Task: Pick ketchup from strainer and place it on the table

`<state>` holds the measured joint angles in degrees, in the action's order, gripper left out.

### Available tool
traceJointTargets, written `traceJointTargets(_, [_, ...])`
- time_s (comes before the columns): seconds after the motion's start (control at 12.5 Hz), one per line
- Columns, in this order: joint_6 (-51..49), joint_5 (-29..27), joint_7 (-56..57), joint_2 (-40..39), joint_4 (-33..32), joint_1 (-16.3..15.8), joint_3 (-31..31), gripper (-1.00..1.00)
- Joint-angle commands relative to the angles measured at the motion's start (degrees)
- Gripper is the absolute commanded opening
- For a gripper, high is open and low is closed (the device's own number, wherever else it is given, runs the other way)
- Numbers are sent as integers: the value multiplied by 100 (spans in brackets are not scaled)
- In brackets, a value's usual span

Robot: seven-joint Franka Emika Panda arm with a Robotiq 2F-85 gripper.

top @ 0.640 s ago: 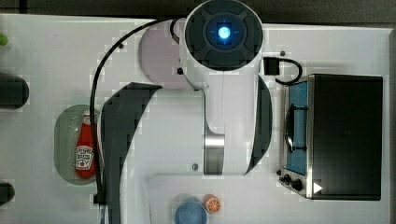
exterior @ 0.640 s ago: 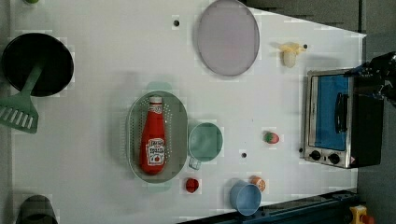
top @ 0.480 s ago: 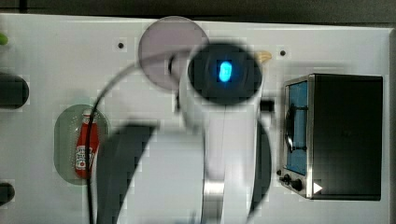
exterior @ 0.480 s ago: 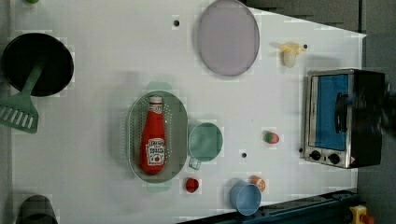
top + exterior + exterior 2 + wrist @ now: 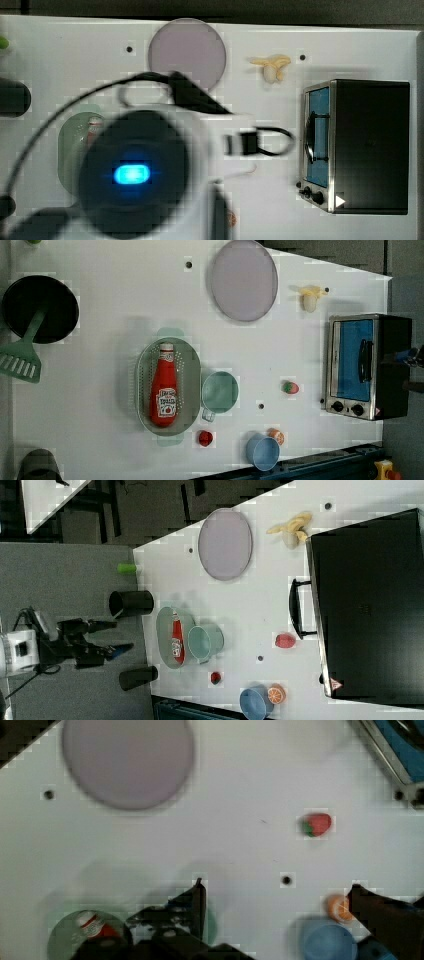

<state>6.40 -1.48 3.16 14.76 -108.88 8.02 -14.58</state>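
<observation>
Two dark jaws [image 5: 275, 915] stand spread wide in the wrist view with nothing between them, hanging above the white desk [image 5: 100, 365]. Beneath them lie the blue cup [image 5: 327, 942], the orange half [image 5: 337, 906] and the strawberry [image 5: 316, 824]. In the left view the ketchup [image 5: 164, 392] lies lengthwise inside the strainer [image 5: 192, 385], its white cap pointing to the left view's top. Just beside the strainer, on the left view's right, stands the green cup [image 5: 220, 391]. Farther off sits the grey-lilac plate [image 5: 243, 280], with the toaster oven [image 5: 367, 365] at the left view's far right and a black pan [image 5: 55, 305] holding a green spatula [image 5: 22, 360] at the left view's left.
</observation>
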Motion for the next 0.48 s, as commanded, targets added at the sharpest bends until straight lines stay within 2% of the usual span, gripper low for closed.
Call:
traceJointTargets(0.08, [97, -50, -156, -553, -193, -178, -885, 100])
traceJointTargets(0.48, [755, -47, -164, -1167, -250, -211, -2210, 100])
